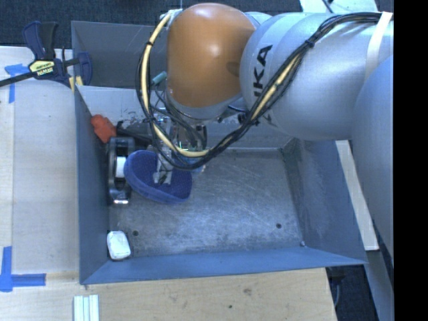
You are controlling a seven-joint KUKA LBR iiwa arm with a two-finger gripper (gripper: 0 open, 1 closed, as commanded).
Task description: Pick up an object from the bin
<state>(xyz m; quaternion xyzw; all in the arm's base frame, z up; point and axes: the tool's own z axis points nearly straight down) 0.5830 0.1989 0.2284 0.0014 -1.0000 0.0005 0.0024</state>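
In the camera view, the orange wrist cover (pixel 204 52) and the cables hide most of the gripper (pixel 163 171), so I cannot tell how far open it is or whether it holds anything. The arm reaches in from the right and points down into the left part of the bin (pixel 267 199). The gripper's tip is at a blue bowl-shaped thing (pixel 148 184), which lies just beside a black and silver object (pixel 118 169).
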